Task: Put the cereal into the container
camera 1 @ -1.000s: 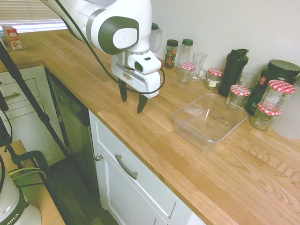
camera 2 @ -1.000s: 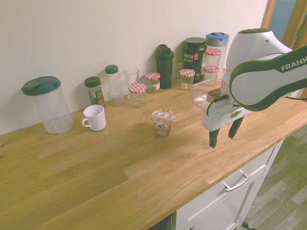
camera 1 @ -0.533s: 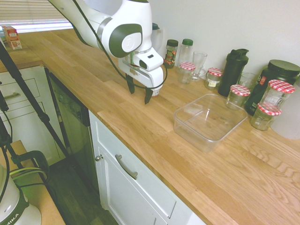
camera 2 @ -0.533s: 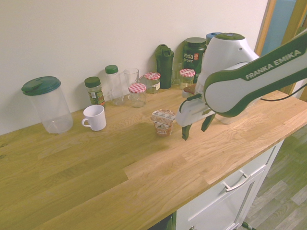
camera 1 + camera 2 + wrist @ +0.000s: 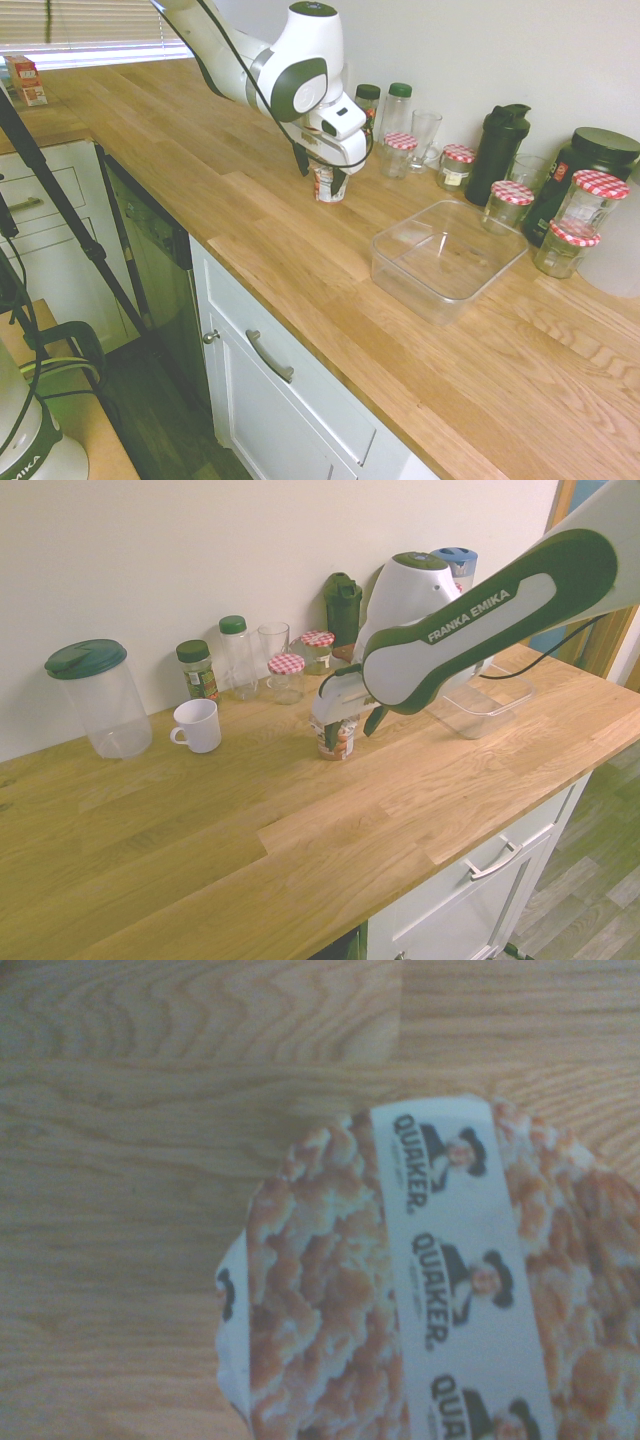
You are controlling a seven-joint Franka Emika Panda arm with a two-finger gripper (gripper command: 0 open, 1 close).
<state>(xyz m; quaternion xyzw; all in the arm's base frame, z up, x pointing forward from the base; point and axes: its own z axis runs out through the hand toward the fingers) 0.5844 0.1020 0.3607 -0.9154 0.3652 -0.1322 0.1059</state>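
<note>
The cereal (image 5: 329, 186) is a small white cup with red and dark print, upright on the wooden counter. My gripper (image 5: 322, 174) is over it and open, with a dark finger on each side of the cup (image 5: 339, 744). I cannot tell whether the fingers touch it. The wrist view shows its lid (image 5: 430, 1290) from straight above, with oat pictures and a white printed stripe. The container (image 5: 392, 268), a shallow clear square tub, stands empty on the counter a short way along from the cup; it also shows behind the arm (image 5: 497, 693).
Along the wall stand jars with red-checked lids (image 5: 400, 153), a tumbler (image 5: 424, 135), spice bottles (image 5: 366, 112), a black shaker (image 5: 498, 152) and a dark tub (image 5: 585, 165). A white mug (image 5: 197, 725) and a green-lidded jug (image 5: 99, 697) are beyond the cup. The counter's front edge (image 5: 300, 300) runs close by.
The arm has swung from the counter's front edge toward the wall and is now over the cereal cup. The fingers have stayed open, and the cup has not moved.
</note>
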